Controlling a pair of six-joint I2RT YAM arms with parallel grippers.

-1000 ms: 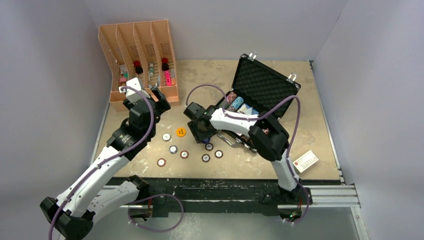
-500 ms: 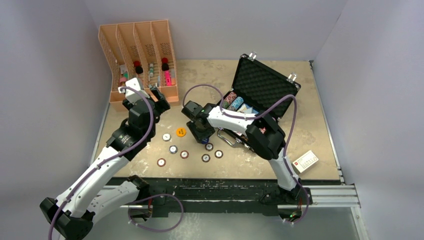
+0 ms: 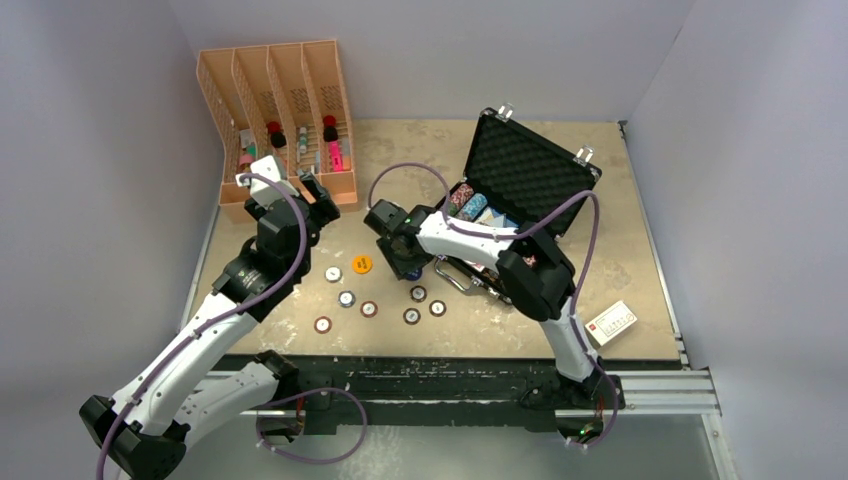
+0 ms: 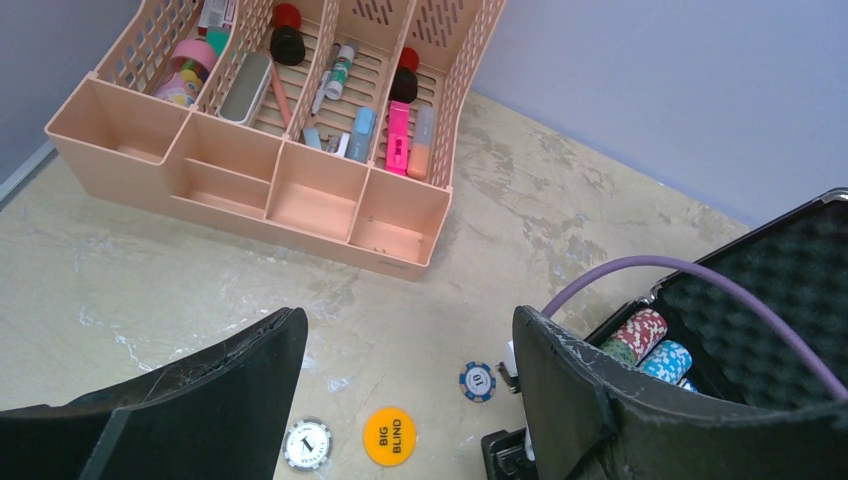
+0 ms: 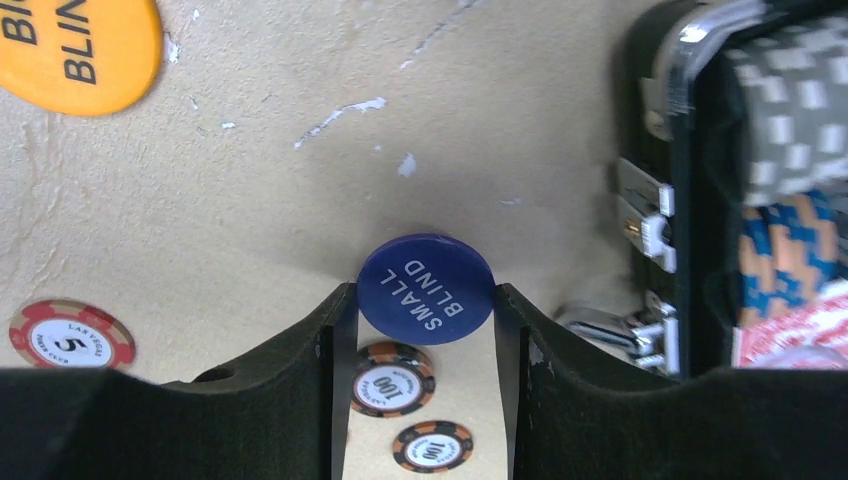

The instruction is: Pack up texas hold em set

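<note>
Left jaws parted wide, unmoved since a second ago, just before the orange rack [image 4: 250, 215]. Centre of the desk [image 3: 400, 150]: BIG BLIND button [image 3: 362, 264] and loose chips [image 3: 346, 298], open room around. Right jaws, still low at the desk, clenched on the blue SMALL BLIND chip [image 5: 426, 288], lettering legible only in the right wrist view. Briefcase [image 3: 530, 165] open just right, chip rows [image 4: 640, 335] inside; card deck [image 3: 611, 323] near the right front edge.
</note>
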